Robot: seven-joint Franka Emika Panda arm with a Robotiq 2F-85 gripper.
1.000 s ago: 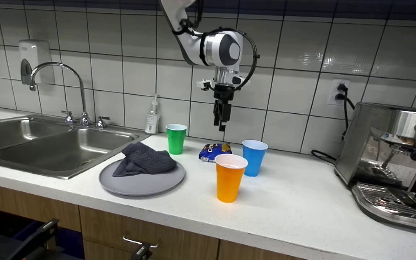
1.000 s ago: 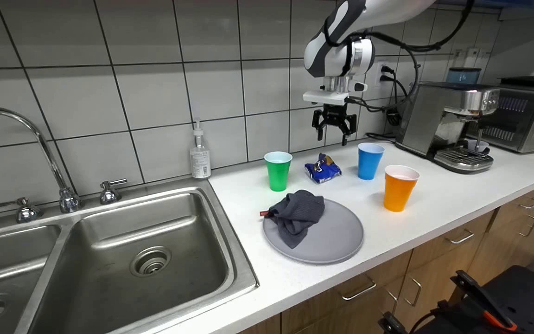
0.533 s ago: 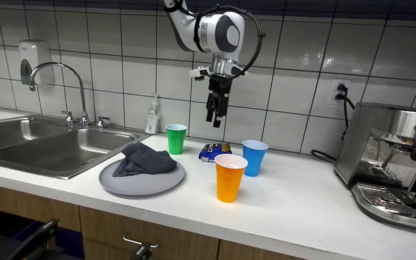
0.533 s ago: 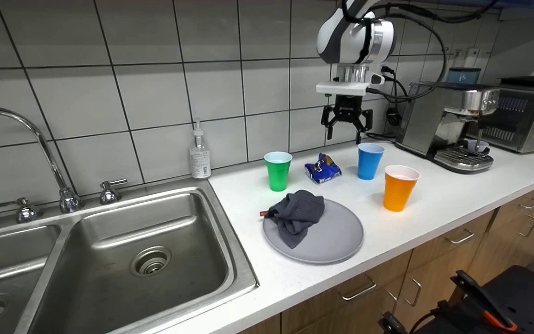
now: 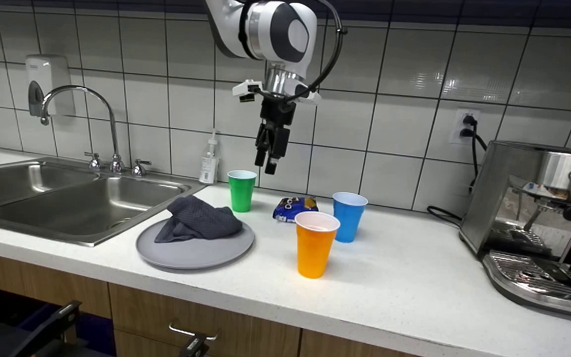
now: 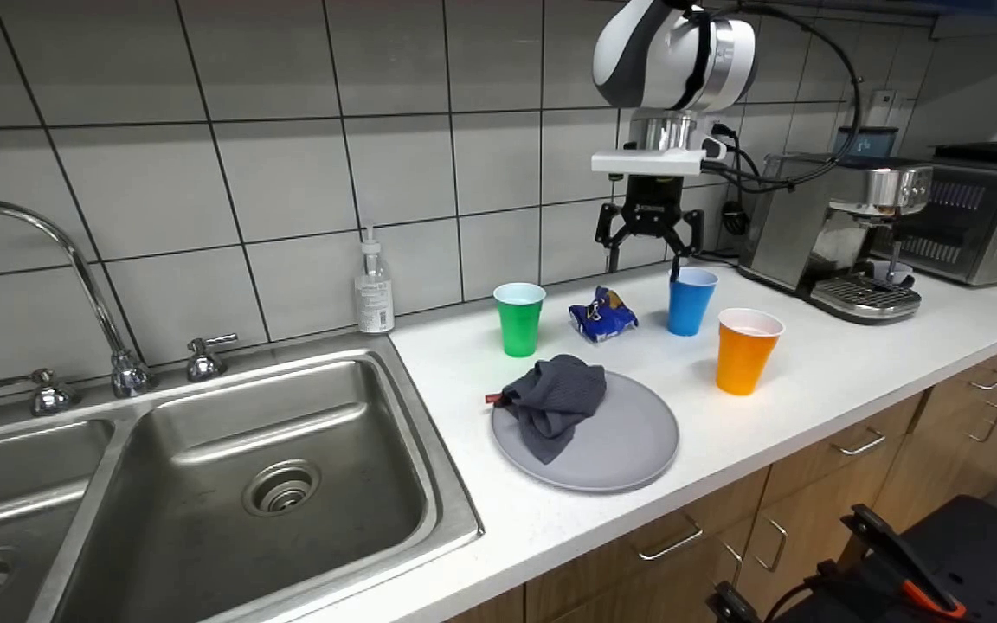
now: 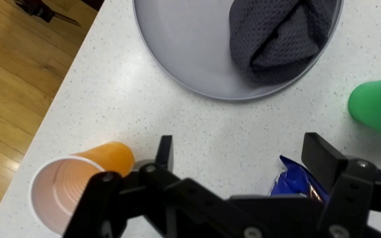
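The blue snack packet (image 5: 295,208) lay on the white counter (image 6: 827,363), between the green cup (image 6: 520,324) and the blue cup (image 6: 691,307) in both exterior views. I had the gripper (image 7: 238,142) up in the air above the counter, jaws wide apart, nothing in them. In the wrist view the packet showed beside one jaw, partly hidden by the gripper; the orange cup (image 7: 114,157) showed past the opposite jaw. All three cups stood upright. Grey plate (image 6: 633,450) sat nearer the front edge, between sink (image 6: 457,519) and orange cup. Dark cloth (image 6: 555,398) was bunched on it, red tip (image 6: 492,399) at the cloth's edge; I couldn't tell what that was. Soap bottle (image 6: 374,303) stood by the sink's back corner. Espresso machine (image 6: 797,221) was farther along the counter, past the cups.
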